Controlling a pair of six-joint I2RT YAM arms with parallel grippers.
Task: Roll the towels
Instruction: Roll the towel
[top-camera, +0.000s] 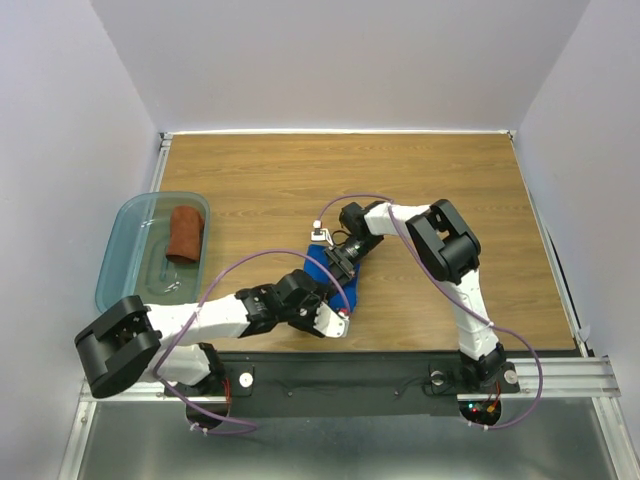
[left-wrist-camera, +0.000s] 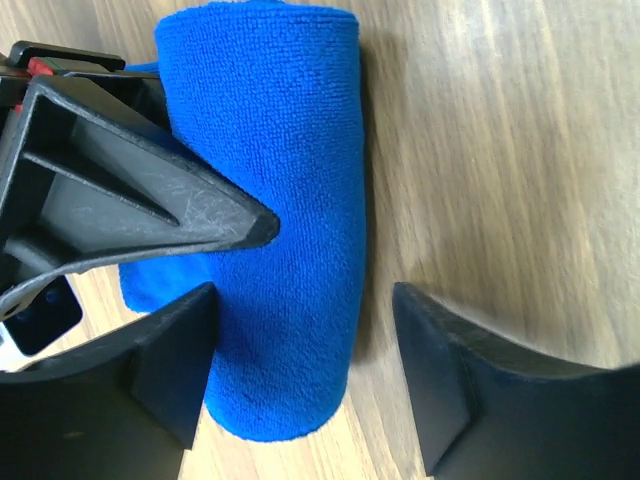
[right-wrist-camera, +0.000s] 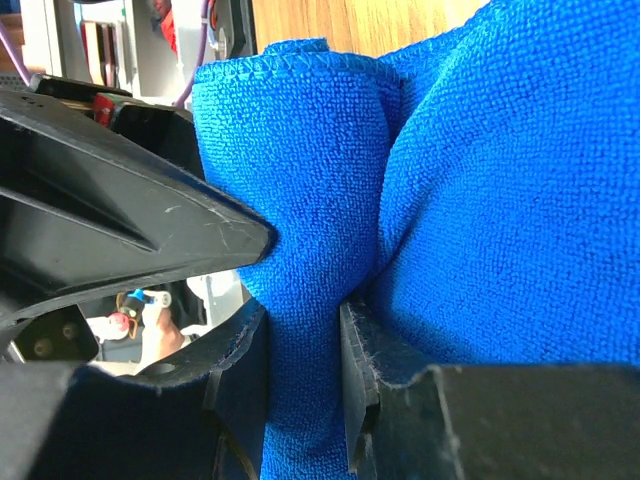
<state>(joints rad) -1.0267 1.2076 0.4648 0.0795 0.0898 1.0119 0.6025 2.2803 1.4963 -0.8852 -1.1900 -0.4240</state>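
**Towel position relative to the grippers**

1. Locate the blue towel (left-wrist-camera: 290, 230) on the table (top-camera: 400, 170), near its middle and close to the front edge. It is partly folded and lies flat on the wood.
2. Check the left gripper (left-wrist-camera: 300, 310). Its jaws are spread. One end of the towel lies between the two fingers (left-wrist-camera: 170, 370), close against one finger and clearly apart from the other. Bare wood shows in that gap.
3. Check the right gripper (right-wrist-camera: 300, 340). Its jaws are pinched on a fold of the blue towel, with cloth bulging out above and beside the pads. In the left wrist view, one finger of the left gripper rests against the side of the towel.
4. In the top view, note that both grippers meet over the towel, the left one from the near side and the right one from the far side.

**Containers**

5. Find the teal bin (top-camera: 135, 250) at the left edge of the table, well apart from both grippers.
6. The rust-brown towel (top-camera: 186, 232) lies inside it, rolled up, towards the far right end of the bin.
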